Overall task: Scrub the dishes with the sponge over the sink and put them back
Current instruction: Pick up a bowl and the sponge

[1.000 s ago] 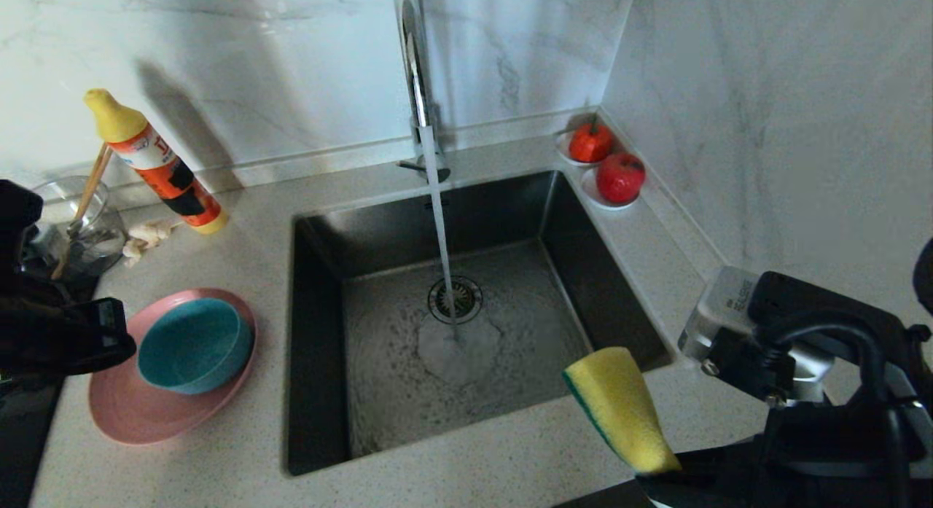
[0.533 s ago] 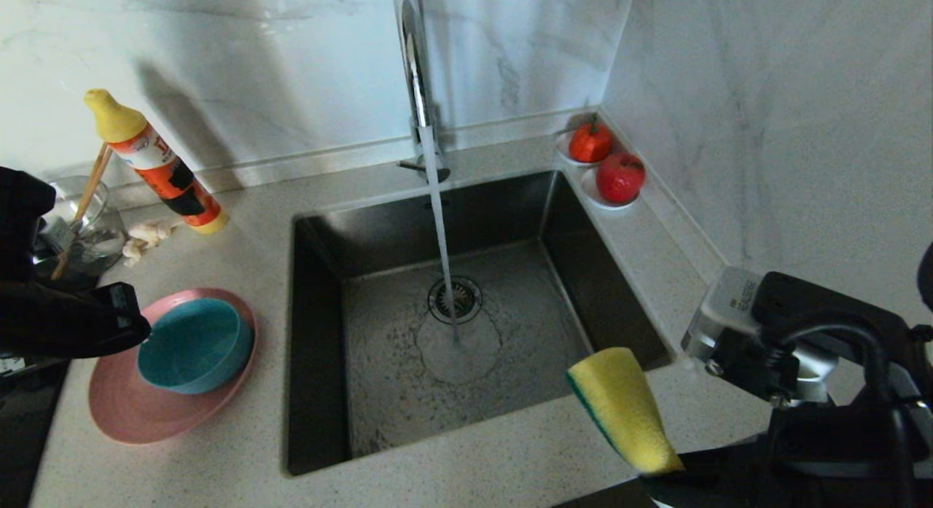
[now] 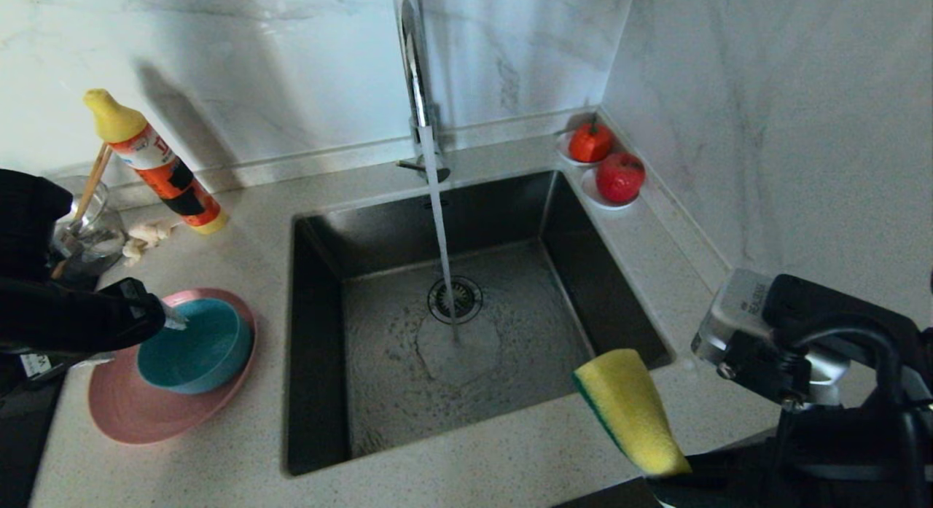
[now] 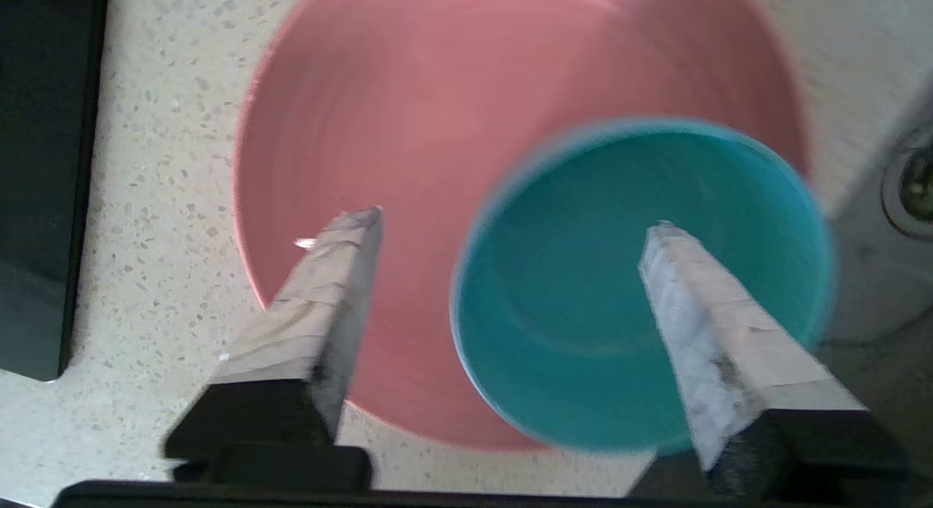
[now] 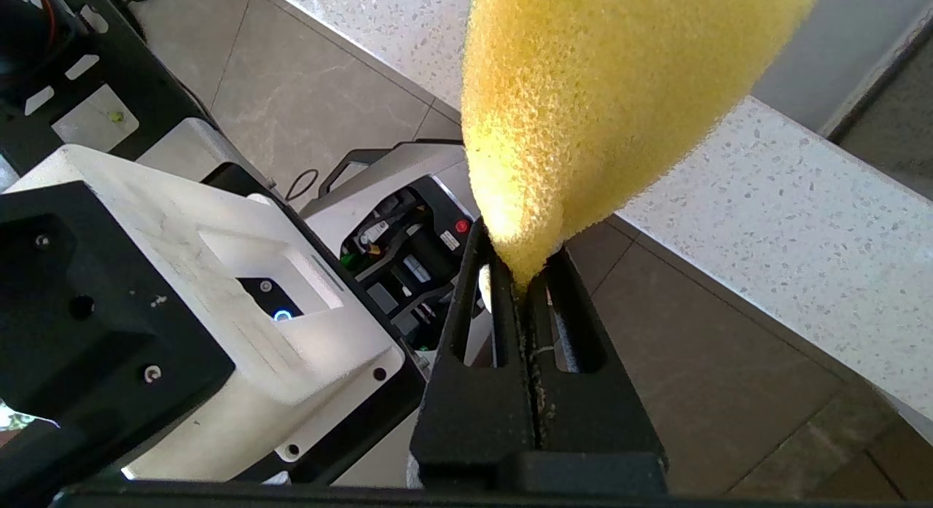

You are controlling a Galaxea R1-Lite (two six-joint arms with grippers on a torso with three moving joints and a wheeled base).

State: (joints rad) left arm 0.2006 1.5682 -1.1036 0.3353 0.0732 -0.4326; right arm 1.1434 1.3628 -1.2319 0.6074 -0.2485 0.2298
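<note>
Two grippers: left gripper [image 4: 510, 220] jaws apart above smooth teal bowl [image 4: 641, 282], right gripper [image 5: 526, 275] jaws clamped on porous yellow sponge [image 5: 598, 92].

Dim, cool indoor light fills the head view. The tilted orange bottle with a yellow cap [image 3: 149, 162] casts a soft dark shadow rightward onto the white marble wall [image 3: 277, 71], so light comes from the left. The deep dark steel sink [image 3: 466, 326] is murky, with faint sheen on its wet floor. In the left wrist view the wide pink plate [image 4: 408, 129] and the small teal bowl [image 4: 583, 304] are smeared by blur. The yellow sponge [image 5: 605, 107] is bright and sharp.
</note>
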